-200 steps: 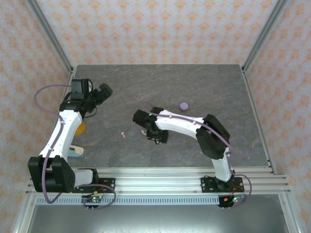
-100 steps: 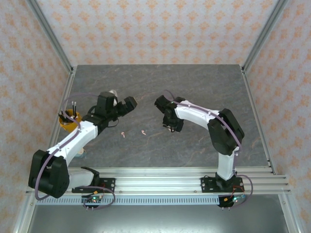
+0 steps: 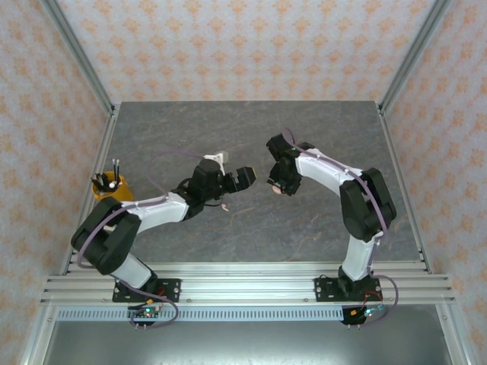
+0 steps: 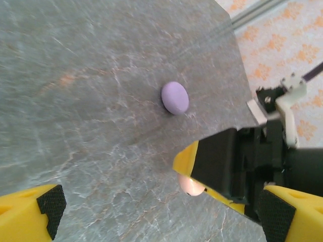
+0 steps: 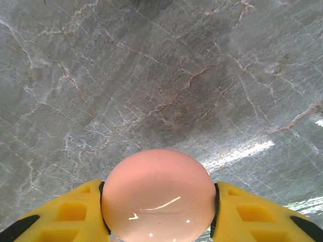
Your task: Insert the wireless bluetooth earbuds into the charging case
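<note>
The grey stone table [image 3: 319, 137] carries both arms reaching to its middle. An orange cup [image 3: 110, 188] of pens stands at the left edge. The left gripper [image 3: 246, 176] has its jaws spread wide with nothing between them. The right gripper [image 3: 280, 183] is clamped on a round pink charging case [image 5: 159, 194], closed, domed face towards the wrist camera and seam running side to side. A purple case [image 4: 175, 98] lies flat on the table, apart. A pale speck beside the left wrist may be an earbud [image 3: 225, 207]; I can't tell where its stem points.
</note>
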